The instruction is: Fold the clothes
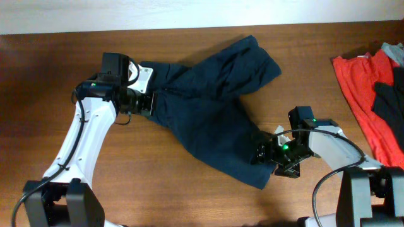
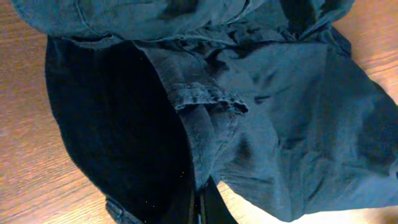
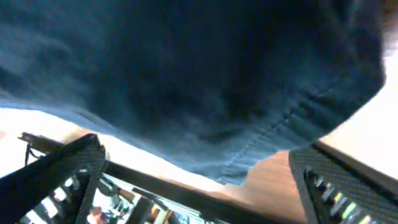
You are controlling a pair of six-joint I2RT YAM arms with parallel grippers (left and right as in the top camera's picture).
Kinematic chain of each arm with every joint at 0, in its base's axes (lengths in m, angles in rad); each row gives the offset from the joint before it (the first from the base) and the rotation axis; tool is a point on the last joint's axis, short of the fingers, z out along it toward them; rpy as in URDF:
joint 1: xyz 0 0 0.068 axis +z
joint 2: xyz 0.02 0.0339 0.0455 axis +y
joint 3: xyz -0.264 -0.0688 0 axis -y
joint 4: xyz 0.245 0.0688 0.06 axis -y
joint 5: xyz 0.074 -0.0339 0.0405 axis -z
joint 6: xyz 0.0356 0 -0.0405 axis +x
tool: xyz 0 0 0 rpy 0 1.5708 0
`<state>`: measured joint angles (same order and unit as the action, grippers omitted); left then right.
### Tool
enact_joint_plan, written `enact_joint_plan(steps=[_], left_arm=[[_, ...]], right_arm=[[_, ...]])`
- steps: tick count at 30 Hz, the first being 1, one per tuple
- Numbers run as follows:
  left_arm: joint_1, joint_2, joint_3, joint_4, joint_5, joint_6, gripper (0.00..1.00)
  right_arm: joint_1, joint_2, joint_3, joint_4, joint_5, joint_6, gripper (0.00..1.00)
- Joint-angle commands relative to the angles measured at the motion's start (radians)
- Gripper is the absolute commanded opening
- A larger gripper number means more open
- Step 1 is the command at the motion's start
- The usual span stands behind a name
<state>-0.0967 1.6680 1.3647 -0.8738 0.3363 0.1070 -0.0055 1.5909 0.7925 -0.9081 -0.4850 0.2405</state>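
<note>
A: Left gripper (image 1: 151,103) state?
B: Clenched on the clothes (image 1: 208,113). A seamed fold is seen pinched at the closed tips in the wrist view. The grip is placed on the cloth's end farthest from the red garment (image 1: 360,101).
A: Clothes position?
B: Spread crumpled on the table (image 1: 189,202), well apart from the red garment. The long axis is judged diagonal, from the held far end to a hemmed corner on the side nearer the red garment. A second lobe is bunched off that axis, also on the red-garment side.
A: Right gripper (image 1: 265,153)?
B: Released, jaws spread wide. It is set at that near corner, between the clothes and the red garment. The hem is seen just ahead of the gap, not pinched.
A: Nearer arm for that corner?
B: The right one. The hem is lying straight ahead of the open jaws, so a short advance and a close should be enough. Risk: only the edge stitching gets caught.
</note>
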Motion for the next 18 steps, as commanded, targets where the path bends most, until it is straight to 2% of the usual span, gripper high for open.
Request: enact_joint_plan(steps=[1,3,4,6,7,10,13,16,18], left_arm=[[0.002,-0.013,0.028,0.005,0.015,-0.012,0.01],[0.002,-0.014,0.028,0.005,0.015,-0.013,0.01],[0.002,-0.016,0.028,0.005,0.015,-0.013,0.01],[0.002,-0.017,0.03,0.005,0.015,-0.013,0.01],[0.002,-0.018,0.032,0.003,0.015,-0.012,0.01],[0.002,-0.037,0.06,-0.026,0.011,-0.012,0.01],[0.002,-0.072,0.122,-0.093,-0.053,-0.012,0.01],[0.002,-0.103,0.191,-0.163,-0.15,-0.001,0.0],[0.002,-0.121,0.213,-0.175,-0.227,-0.001,0.01]], right_arm=[[0.005,0.003,-0.004,0.0,0.031,0.015,0.92],[0.005,0.003,-0.005,0.0,0.005,0.04,0.84],[0.006,0.003,-0.005,0.003,-0.023,0.042,0.72],[0.005,0.003,-0.004,0.018,-0.097,0.042,0.22],[0.005,0.003,-0.004,0.024,-0.124,0.042,0.04],[-0.021,-0.005,0.03,-0.008,-0.139,0.024,0.04],[-0.077,-0.023,0.142,-0.168,-0.099,-0.055,0.04],[-0.136,-0.035,0.326,-0.351,0.06,-0.084,0.04],[-0.173,-0.034,0.503,-0.393,0.156,-0.083,0.04]])
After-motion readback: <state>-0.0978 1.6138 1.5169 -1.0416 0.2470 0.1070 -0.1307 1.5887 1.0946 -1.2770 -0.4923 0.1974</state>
